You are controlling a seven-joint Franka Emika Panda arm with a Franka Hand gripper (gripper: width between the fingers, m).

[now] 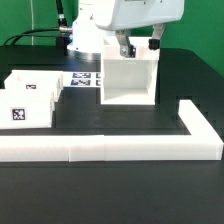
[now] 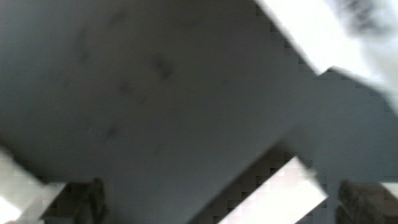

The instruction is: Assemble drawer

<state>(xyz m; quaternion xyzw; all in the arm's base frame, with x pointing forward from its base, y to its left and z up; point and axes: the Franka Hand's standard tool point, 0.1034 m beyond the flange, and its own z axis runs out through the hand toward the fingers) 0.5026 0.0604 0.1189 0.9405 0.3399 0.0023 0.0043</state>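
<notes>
The white cube-like drawer housing (image 1: 128, 80) stands mid-table with its open side toward the camera. My gripper (image 1: 140, 46) hangs just above its top rear edge, fingers apart and holding nothing. In the blurred wrist view the two dark fingertips (image 2: 71, 202) stand wide apart, with a slanted white strip of a housing wall (image 2: 285, 192) between them, not pinched. Two small white trays sit at the exterior view's left. The nearer tray (image 1: 28, 106) has a tag on its front. The farther tray (image 1: 42, 82) has a tag on its front.
The long low white L-shaped wall (image 1: 110, 147) runs along the front and turns back at the exterior view's right. The marker board (image 1: 84, 78) lies flat between the trays and the housing. The black table (image 1: 60, 195) lies in front of the wall.
</notes>
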